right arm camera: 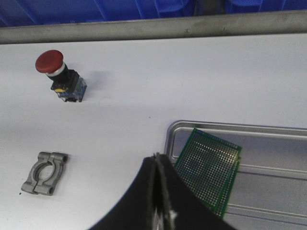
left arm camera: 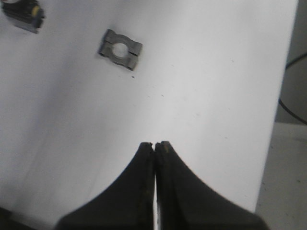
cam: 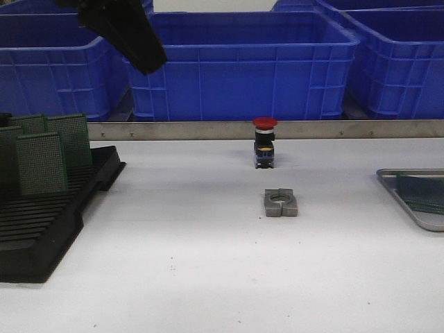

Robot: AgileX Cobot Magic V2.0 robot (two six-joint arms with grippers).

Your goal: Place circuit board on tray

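The grey metal tray (cam: 409,171) lies at the table's right edge. A green perforated circuit board (cam: 422,194) rests flat inside it. In the right wrist view the same board (right arm camera: 208,167) lies in the tray (right arm camera: 216,125), with a second green edge showing under it. My right gripper (right arm camera: 157,155) is shut and empty, hovering beside the tray's near corner. More green circuit boards (cam: 41,163) stand upright in the black rack (cam: 41,229) at the left. My left gripper (left arm camera: 154,143) is shut and empty, high over bare table; its arm (cam: 128,35) shows at top left.
A red-capped push button (cam: 264,142) stands mid-table, with a grey metal clamp (cam: 281,202) lying in front of it. Blue plastic bins (cam: 243,66) line the back behind a metal rail (cam: 208,130). The table's edge (left arm camera: 283,115) shows in the left wrist view.
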